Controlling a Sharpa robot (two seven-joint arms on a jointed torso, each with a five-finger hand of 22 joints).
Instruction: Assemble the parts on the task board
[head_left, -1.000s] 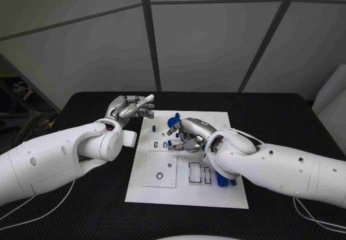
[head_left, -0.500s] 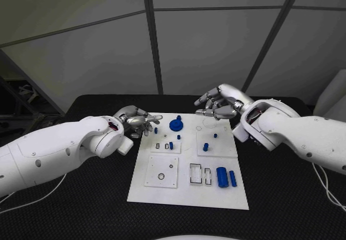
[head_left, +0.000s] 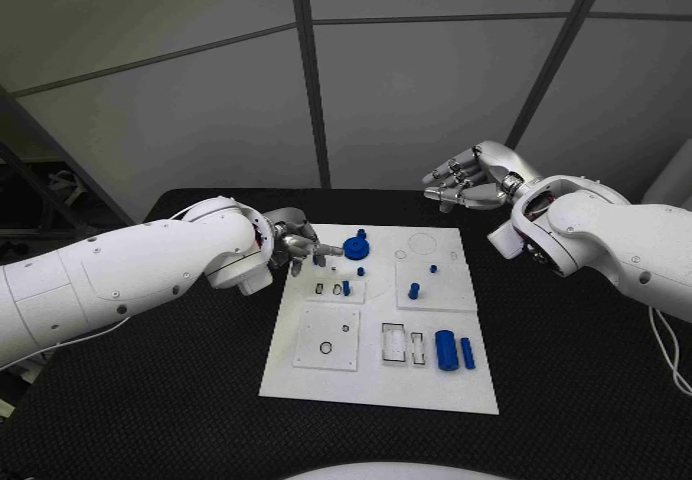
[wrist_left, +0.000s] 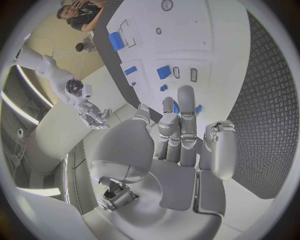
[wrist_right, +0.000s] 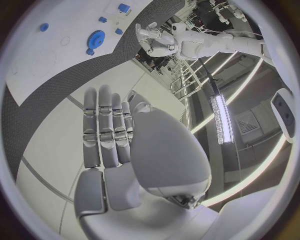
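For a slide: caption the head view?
Left hand reaches beside the blue gear on the task board; right hand raised behind it.

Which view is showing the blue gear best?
The right wrist view: the blue gear lies whole at the task board's far end. The head view shows it smaller; in the left wrist view fingers cover it.

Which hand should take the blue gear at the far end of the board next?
Probably the left. The left hand sits low at the task board's far left edge, fingers reaching toward the blue gear. The right hand is raised beyond the board's far right corner, empty and well off the parts.
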